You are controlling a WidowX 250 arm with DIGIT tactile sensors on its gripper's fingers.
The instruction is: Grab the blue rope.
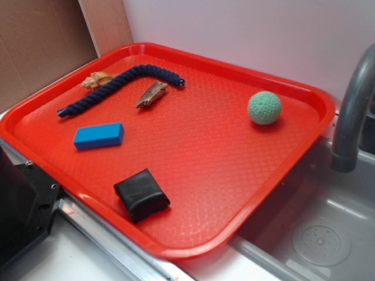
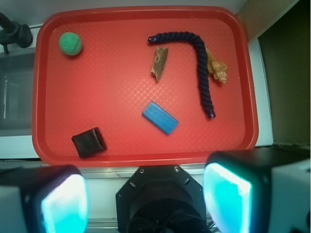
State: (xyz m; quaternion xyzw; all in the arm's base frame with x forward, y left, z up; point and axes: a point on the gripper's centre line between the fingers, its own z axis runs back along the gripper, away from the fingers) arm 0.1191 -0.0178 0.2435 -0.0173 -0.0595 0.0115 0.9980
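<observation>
Though bent — blue rope (image 1: pixel 120 86) (image 2: pixel 197 63) lies diagonally.

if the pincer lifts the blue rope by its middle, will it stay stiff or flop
The blue rope probably flops: it already lies bent on the tray, so both ends would likely droop. Its twisted surface should grip well. The glossy end cap looks more slippery.

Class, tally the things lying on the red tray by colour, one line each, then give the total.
Blue: 2, the rope and the block
Green: 1, the ball
Black: 1, the pouch
Tan or brown: 2, the shell and the wood piece
Total: 6
</observation>
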